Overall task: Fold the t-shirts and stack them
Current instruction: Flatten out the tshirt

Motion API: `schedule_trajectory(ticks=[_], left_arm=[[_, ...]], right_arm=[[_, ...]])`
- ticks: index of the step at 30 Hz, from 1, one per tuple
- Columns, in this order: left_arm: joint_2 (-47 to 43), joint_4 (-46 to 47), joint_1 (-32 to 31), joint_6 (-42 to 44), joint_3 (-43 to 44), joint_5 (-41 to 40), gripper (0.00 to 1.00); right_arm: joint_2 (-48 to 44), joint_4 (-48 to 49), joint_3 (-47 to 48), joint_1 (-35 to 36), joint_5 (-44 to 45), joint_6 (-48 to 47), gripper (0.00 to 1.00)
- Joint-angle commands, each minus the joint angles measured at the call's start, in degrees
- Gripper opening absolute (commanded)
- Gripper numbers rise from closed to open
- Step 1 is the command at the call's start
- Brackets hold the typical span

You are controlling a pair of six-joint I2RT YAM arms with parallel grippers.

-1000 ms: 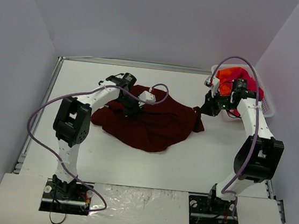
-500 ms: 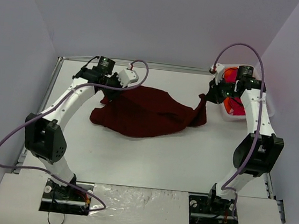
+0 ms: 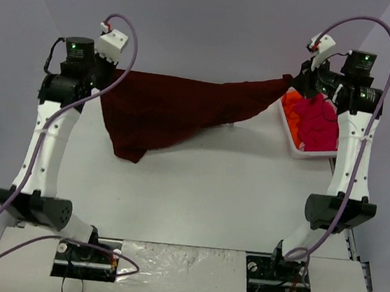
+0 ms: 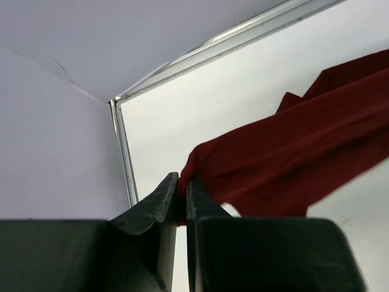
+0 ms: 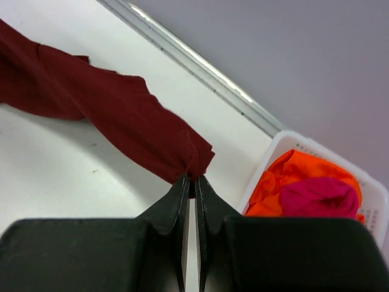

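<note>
The dark maroon t-shirt (image 3: 178, 109) hangs stretched in the air between both raised arms, sagging lowest at its left part. My left gripper (image 3: 111, 74) is shut on its left end; the wrist view shows cloth (image 4: 285, 164) pinched between the left gripper (image 4: 182, 182) jaws. My right gripper (image 3: 295, 81) is shut on the right end, where the cloth (image 5: 115, 109) bunches at the right gripper (image 5: 191, 180) tips. A bright pink t-shirt (image 3: 320, 121) and an orange t-shirt (image 3: 293, 108) lie crumpled in the basket.
The white lattice basket (image 3: 300, 152) stands at the right, below the right wrist, its rim (image 5: 267, 164) close to the gripper. Grey walls close in the back and both sides. A metal rail (image 4: 124, 158) runs along the table's far and left edges.
Both arms have risen and spread apart, lifting the maroon t-shirt off the table and pulling it out wide between them. The basket's contents are still partly hidden.
</note>
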Motion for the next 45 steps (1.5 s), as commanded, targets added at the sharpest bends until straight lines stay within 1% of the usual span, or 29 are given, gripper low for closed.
schedule_trajectory(ticks=[1, 2, 3, 4, 5, 6, 7, 8, 10, 12, 14, 16, 18, 21, 22, 24, 25, 27, 28, 29, 30, 31, 33, 34, 37, 38, 41, 42, 45], left_arm=[[-9.4, -6.7, -0.2, -5.1, -1.5, -1.2, 0.02], [-13.2, -7.2, -0.2, -7.1, -3.7, -0.7, 0.02], [-15.5, -7.9, -0.2, -7.8, -6.0, -0.1, 0.02], [-17.7, -8.2, -0.2, -8.5, -8.5, 1.0, 0.02], [-22.4, -8.4, -0.1, -9.9, -12.9, 1.4, 0.02], [-24.8, -9.0, -0.2, -10.5, -14.7, 1.2, 0.02], [-26.9, -9.5, -0.2, -10.9, -16.1, 1.2, 0.02], [-30.6, -9.8, 0.0, -11.4, -17.7, 1.2, 0.02], [-33.3, -10.7, 0.6, -11.3, -18.1, 1.8, 0.02], [-33.9, -12.7, 0.8, -11.3, -15.2, 1.6, 0.02], [-32.1, -14.1, 0.9, -11.3, -10.7, 2.0, 0.02], [-28.9, -14.2, 0.8, -11.0, -8.0, 2.4, 0.02], [-26.1, -13.0, 0.9, -10.6, -4.8, 1.8, 0.03], [-19.0, -10.1, 0.9, -9.3, -3.1, 0.1, 0.02], [-15.0, -9.0, 0.9, -8.7, -3.2, 0.0, 0.02], [-10.7, -5.4, 0.8, -8.2, -3.6, -0.6, 0.02], [-6.0, -4.0, 1.0, -7.7, -3.6, -0.6, 0.02], [-1.3, -0.1, 1.1, -7.6, -2.9, -1.2, 0.02], [3.9, 0.9, 1.3, -7.7, -0.6, -1.3, 0.02], [6.6, 1.8, 1.3, -7.8, 1.2, -1.5, 0.02], [11.8, 1.8, 1.3, -8.0, 3.4, -2.0, 0.02], [14.4, 0.7, 1.3, -8.0, 8.7, -2.1, 0.02], [19.0, -0.9, 1.3, -8.4, 15.0, -1.8, 0.02], [23.1, -3.0, 1.3, -8.7, 21.3, -1.5, 0.02], [27.5, -6.7, 1.1, -10.1, 31.7, -0.6, 0.02], [27.6, -7.0, 1.1, -10.5, 33.0, 0.0, 0.02], [22.6, -5.1, 1.0, -12.3, 31.8, 0.4, 0.02], [18.0, -2.7, 1.1, -12.7, 30.2, 0.3, 0.02], [9.5, -0.8, 0.8, -12.4, 24.3, 0.4, 0.02]], right_arm=[[-8.3, -1.0, -7.5, -0.9, 0.5, 6.4, 0.0], [-13.2, -0.9, -10.6, -0.8, 1.6, 7.2, 0.0], [-15.6, -1.1, -13.7, -0.9, 2.3, 7.6, 0.0], [-18.5, -1.1, -19.8, -0.8, 3.5, 8.2, 0.0], [-24.3, -1.1, -22.6, -0.9, 4.0, 8.3, 0.0], [-27.2, -1.1, -25.0, -0.9, 4.3, 8.3, 0.0], [-32.7, -1.1, -26.8, -0.9, 5.0, 8.8, 0.0], [-35.0, -1.1, -28.5, -0.9, 5.6, 9.3, 0.0], [-39.2, -1.2, -27.8, -0.9, 6.7, 11.4, 0.0], [-40.0, -1.2, -23.7, -0.8, 7.1, 12.7, 0.0], [-38.3, -1.1, -17.8, -0.8, 7.2, 14.8, 0.0], [-34.8, -0.7, -14.5, -0.8, 7.7, 15.6, 0.0], [-31.9, 1.1, -12.4, -0.8, 8.9, 16.0, 0.0], [-24.9, 5.4, -12.9, -0.8, 10.9, 16.1, 0.0], [-20.4, 7.4, -13.1, -0.8, 11.2, 16.2, 0.0], [-15.2, 9.2, -12.6, -0.8, 12.4, 16.1, 0.0], [-9.7, 10.0, -11.2, -0.8, 12.7, 16.1, 0.0], [-3.7, 11.3, -8.5, -0.8, 13.3, 16.2, 0.0], [2.1, 11.4, -4.4, -0.7, 13.3, 16.3, 0.0], [5.1, 11.4, -1.7, -0.8, 13.2, 16.6, 0.0], [10.6, 11.3, 4.4, -0.8, 12.8, 17.7, 0.0], [12.5, 11.2, 7.5, -0.8, 12.9, 18.3, 0.0], [17.7, 11.2, 13.9, -0.7, 12.8, 20.1, 0.0], [18.8, 11.2, 19.1, -0.5, 12.3, 20.6, 0.0], [19.8, 11.6, 24.3, 0.3, 13.4, 20.9, 0.0], [19.1, 11.9, 24.4, 1.0, 13.9, 20.8, 0.0], [13.9, 12.7, 22.2, 1.8, 14.4, 20.3, 0.0], [10.0, 14.1, 20.9, 2.0, 14.5, 20.3, 0.0], [2.0, 15.8, 15.4, 2.0, 14.6, 20.0, 0.0]])
